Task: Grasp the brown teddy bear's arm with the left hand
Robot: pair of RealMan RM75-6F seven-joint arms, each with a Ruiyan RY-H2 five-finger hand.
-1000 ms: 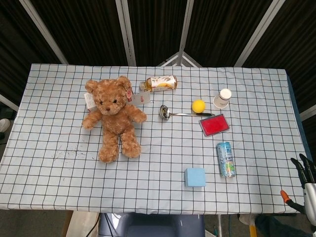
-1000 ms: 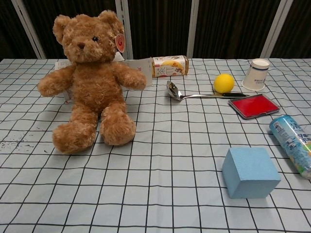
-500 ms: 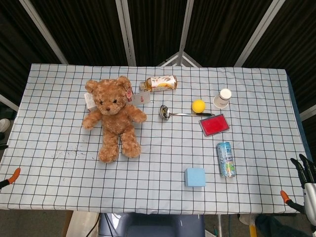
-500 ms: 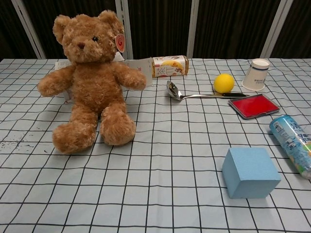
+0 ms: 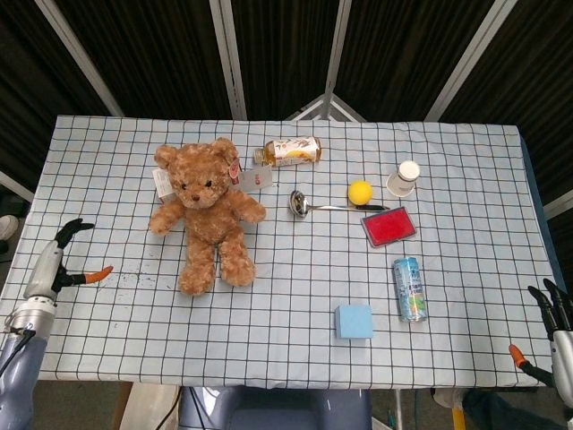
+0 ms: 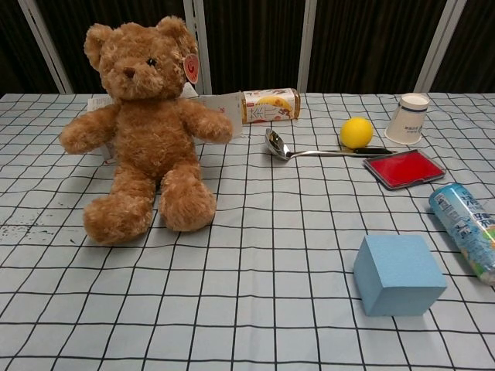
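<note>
Since the earlier frames, only the left hand (image 5: 55,260) had moved, descending over the table's left edge with fingers spread and holding nothing, well apart from the teddy bear. On the checked tablecloth (image 5: 466,170) the brown teddy bear (image 5: 205,213) sat left of centre, arms out, its nearer arm (image 5: 164,218) untouched. At the lower right corner the right hand (image 5: 553,309) hung released, fingers apart. A blue foam block (image 6: 397,273) lay near the front.
</note>
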